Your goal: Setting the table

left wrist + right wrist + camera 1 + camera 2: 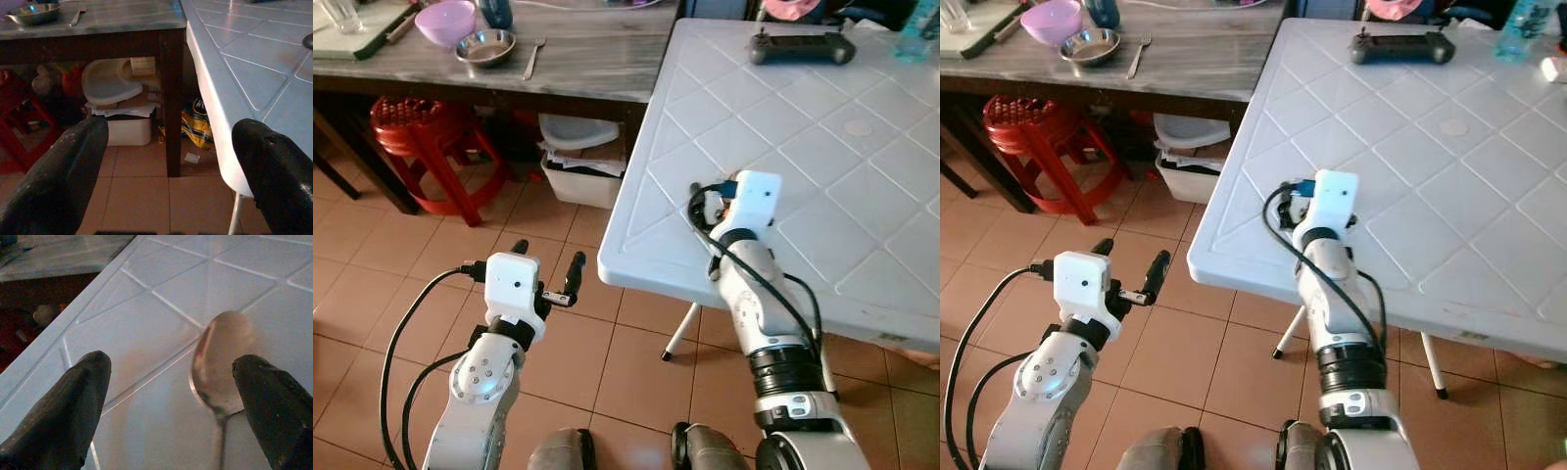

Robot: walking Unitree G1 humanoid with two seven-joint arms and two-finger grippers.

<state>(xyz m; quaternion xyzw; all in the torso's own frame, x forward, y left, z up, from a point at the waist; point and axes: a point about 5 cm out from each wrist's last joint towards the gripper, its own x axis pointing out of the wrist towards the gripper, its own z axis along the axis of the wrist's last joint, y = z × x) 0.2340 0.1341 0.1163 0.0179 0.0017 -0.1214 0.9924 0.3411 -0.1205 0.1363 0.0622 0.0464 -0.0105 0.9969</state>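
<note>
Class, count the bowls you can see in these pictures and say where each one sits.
2. A pink plastic bowl and a small round steel bowl sit side by side on the grey wooden side table, with a metal fork beside the steel one. Others may lie outside the pictures.

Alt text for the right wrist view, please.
A spoon lies bowl-up on the white table, between the open black fingers of the right end effector. A darker table edge shows beyond.
</note>
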